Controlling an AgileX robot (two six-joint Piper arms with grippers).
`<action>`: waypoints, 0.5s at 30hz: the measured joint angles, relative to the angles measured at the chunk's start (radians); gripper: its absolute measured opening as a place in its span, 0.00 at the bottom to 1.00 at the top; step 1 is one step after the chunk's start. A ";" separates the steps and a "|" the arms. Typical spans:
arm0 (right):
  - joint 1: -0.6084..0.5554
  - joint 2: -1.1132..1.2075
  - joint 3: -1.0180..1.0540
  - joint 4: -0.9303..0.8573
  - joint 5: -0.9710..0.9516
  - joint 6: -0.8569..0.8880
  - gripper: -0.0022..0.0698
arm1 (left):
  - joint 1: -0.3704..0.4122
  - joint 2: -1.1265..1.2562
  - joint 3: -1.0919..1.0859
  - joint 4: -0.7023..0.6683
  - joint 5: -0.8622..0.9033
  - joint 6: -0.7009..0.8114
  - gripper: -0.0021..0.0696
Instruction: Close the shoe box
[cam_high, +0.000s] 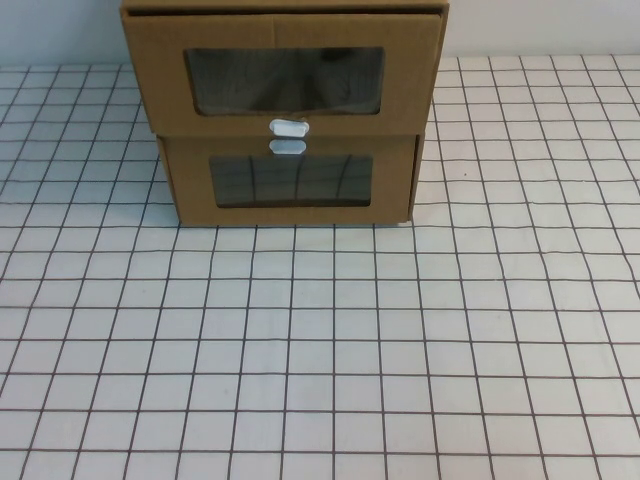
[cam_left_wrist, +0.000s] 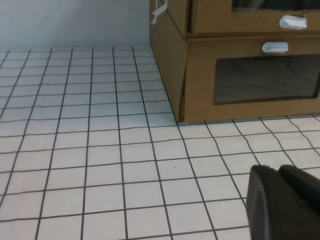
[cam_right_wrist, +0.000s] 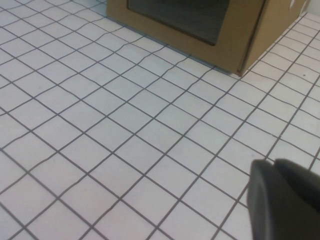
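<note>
Seemingly pre-approach, left gripper (cam_left_wrist: 281, 180) and right gripper (cam_right_wrist: 280, 175) low over white gridded table (cam_high: 320, 350), closure untellable; next, pushing in brown cardboard windowed shoe box (cam_high: 285, 75) ahead.

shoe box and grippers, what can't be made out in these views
- shoe box: high view's top edge cuts off its top; dark window hides the contents.
- lower box: right wrist view shows only part of its front and side.
- left gripper and right gripper: absent from the high view; each wrist view's edge cuts them off, low over the table.
</note>
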 joint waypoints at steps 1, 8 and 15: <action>0.000 0.000 0.001 0.000 0.000 0.000 0.01 | 0.000 -0.022 0.028 0.009 -0.018 0.000 0.03; 0.000 0.000 0.002 -0.001 0.000 0.000 0.01 | 0.000 -0.089 0.221 0.117 -0.135 -0.044 0.03; -0.001 0.000 0.002 -0.001 0.000 0.000 0.01 | 0.000 -0.089 0.246 0.161 -0.066 -0.119 0.03</action>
